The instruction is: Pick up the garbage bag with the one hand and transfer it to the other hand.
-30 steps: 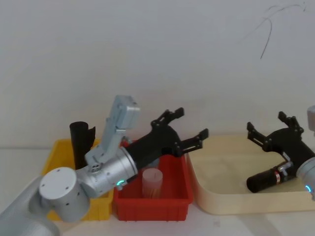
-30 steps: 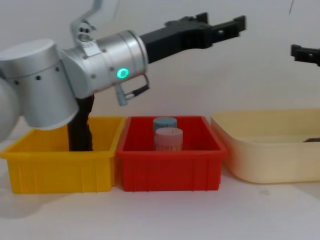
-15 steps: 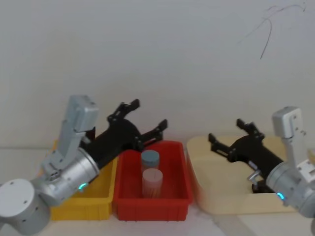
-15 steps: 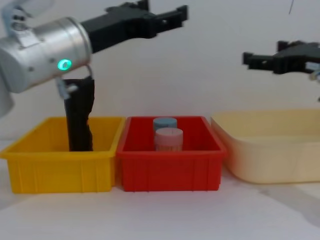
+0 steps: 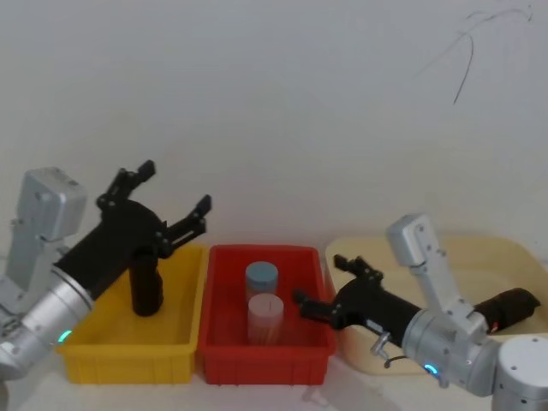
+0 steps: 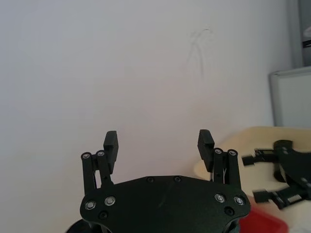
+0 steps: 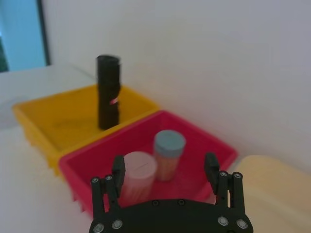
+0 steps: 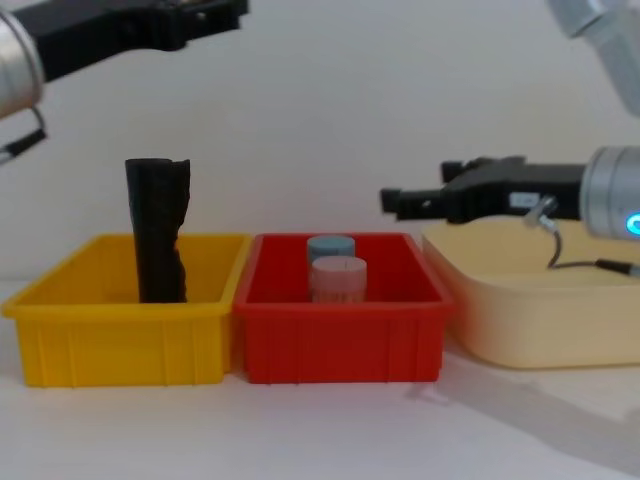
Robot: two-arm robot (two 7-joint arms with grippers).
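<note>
Plainly, no grasp is in hand: both grippers are empty, with their fingers spread apart. The garbage bag point(image 5: 512, 306) lies on its side in the cream tray point(image 5: 488, 255) at the far right, beside the right arm and well behind its fingertips. The right gripper point(image 5: 324, 282) hangs above the seam between the tray and the red bin point(image 5: 265, 353), pointing left, away from the bag. The left gripper point(image 5: 171, 190) is raised over the yellow bin point(image 5: 128, 351), above the slimmer ragged-topped roll point(image 5: 145, 287) standing there, and does not touch it. I judge the step to be the approach before the pick. The next move calls for one gripper, likely the right since it is nearer, to move on toward the red bin. It would then reach into the bin towards the pink cup, leaving the lying roll in the tray.
</note>
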